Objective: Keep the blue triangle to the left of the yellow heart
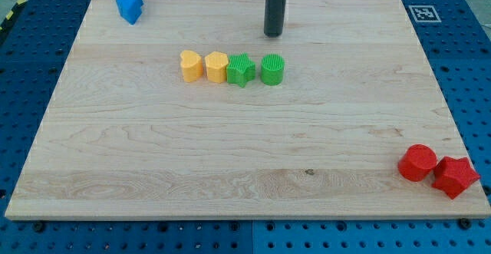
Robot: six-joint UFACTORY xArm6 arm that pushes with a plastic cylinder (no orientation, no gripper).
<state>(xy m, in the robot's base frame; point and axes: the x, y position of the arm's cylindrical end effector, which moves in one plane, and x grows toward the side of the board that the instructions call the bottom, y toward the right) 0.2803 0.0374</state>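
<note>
A blue block (129,2) sits at the board's top left corner; it may be two blue pieces pressed together, and I cannot make out a triangle. The yellow heart (191,65) lies left of the board's middle, at the left end of a short row, well to the right of and below the blue block. My tip (273,34) rests on the board near the top middle, just above the row's right end. It touches no block and is far from the blue one.
The row continues rightwards with a yellow hexagon-like block (216,67), a green star (241,70) and a green cylinder (272,69). A red cylinder (418,163) and a red star (455,176) sit at the bottom right corner. The wooden board (230,154) lies on a blue pegboard table.
</note>
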